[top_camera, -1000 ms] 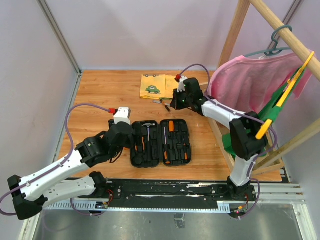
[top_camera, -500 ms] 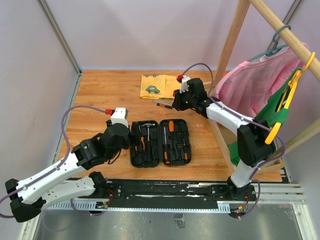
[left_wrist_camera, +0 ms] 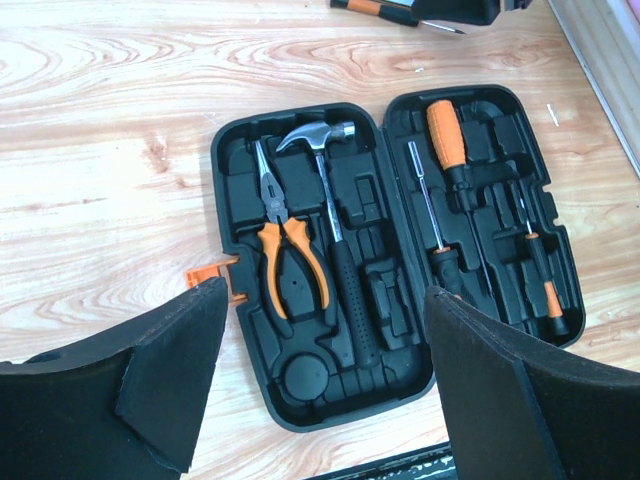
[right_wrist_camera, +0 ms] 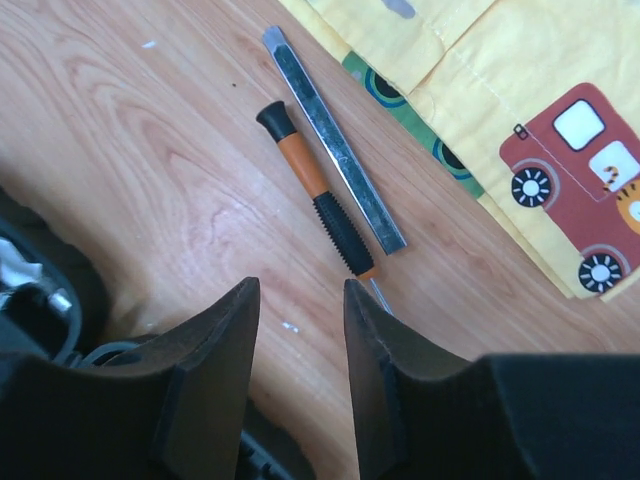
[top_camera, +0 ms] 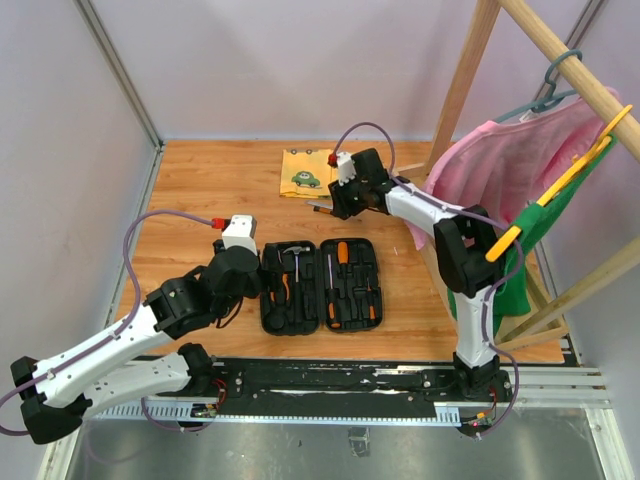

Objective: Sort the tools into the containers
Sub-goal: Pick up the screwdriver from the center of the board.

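Because one loose screwdriver (right_wrist_camera: 318,195) lies outside the case (top_camera: 290,320), step in hand: picking it up with the right gripper (top_camera: 336,207), as I judge it.
Top view, case: unfolded flat in the lower middle of the frame on the wooden table (top_camera: 200,190), with tools in both halves.
Top view, right gripper: upper middle, low over the table just below the yellow cloth (top_camera: 305,172); its jaws are too small to read here.
Top view, left gripper (top_camera: 255,280): at the case's left edge.
Left wrist view, left gripper: fingers (left_wrist_camera: 150,370) spread wide at the lower corners, holding nothing.
Left wrist view, filled slots: pliers (left_wrist_camera: 290,250) and hammer (left_wrist_camera: 335,235) in the left half, three screwdrivers in the right half.
Left wrist view, free slots: several are bare; I cannot tell which one fits the loose screwdriver.
Right wrist view, loose screwdriver: centre, lying diagonally, cap at upper left and shaft at lower right.
Right wrist view, metal strip (right_wrist_camera: 335,140): just beside it and nearly parallel; I cannot tell whether they touch.
Right wrist view, right gripper: fingers (right_wrist_camera: 215,370) parted with nothing between them; the shaft end sits by the right-hand finger, off the gap's centre.
Doing it well: bring the gap over the black grip rather than the thin shaft.
Doing it well: straddle the handle crosswise.
Risk: the strip or the cloth edge could get caught in the pinch.
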